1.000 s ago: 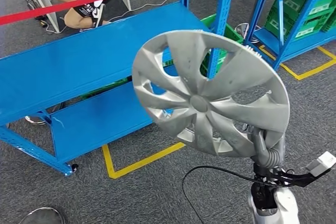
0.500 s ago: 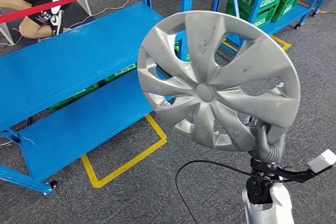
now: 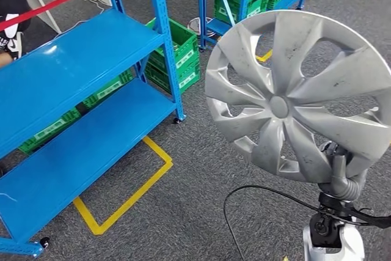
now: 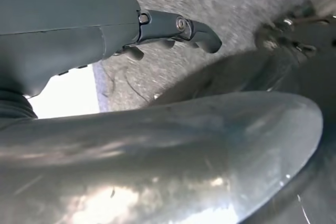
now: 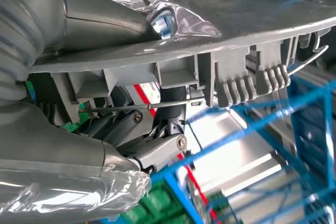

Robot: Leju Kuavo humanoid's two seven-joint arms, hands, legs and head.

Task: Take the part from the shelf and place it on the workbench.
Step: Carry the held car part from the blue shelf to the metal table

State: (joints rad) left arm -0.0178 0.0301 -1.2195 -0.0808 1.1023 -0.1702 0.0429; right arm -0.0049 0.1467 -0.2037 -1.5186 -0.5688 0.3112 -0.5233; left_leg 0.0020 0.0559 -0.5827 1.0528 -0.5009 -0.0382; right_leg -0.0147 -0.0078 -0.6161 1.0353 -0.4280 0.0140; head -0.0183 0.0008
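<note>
Spreading across the floor, grey carpet [image 3: 193, 169], short-pile and speckled, carries yellow tape lines [image 3: 124, 203] forming a square corner. At 9 o'clock in the head view stands a blue shelf rack [image 3: 69, 84]: smooth painted metal, two flat rectangular decks, perforated uprights, a small caster at the near corner. Green plastic crates [image 3: 177, 59], ribbed and lattice-sided, sit behind it toward 12 o'clock; further blue racks with more crates beyond. A red tape barrier [image 3: 51, 3] runs at 11 o'clock.

The hubcap [image 3: 299, 93], round, silver-grey plastic, swept spokes with curved openings, scuffed and speckled, is held up in the air at 3 o'clock, tilted, well off the shelf. The right hand [image 3: 339, 172] grips its lower rim at about 5 o'clock on the disc; the right wrist view shows the thumb [image 5: 99, 17] on the outer face and fingers [image 5: 158, 150] under the clip-ribbed back, clamped on the rim.

Left hand [image 4: 118, 30]: dark, smooth, fingers [image 4: 190, 27] extended and holding nothing, beside a curved glossy grey surface.
</note>
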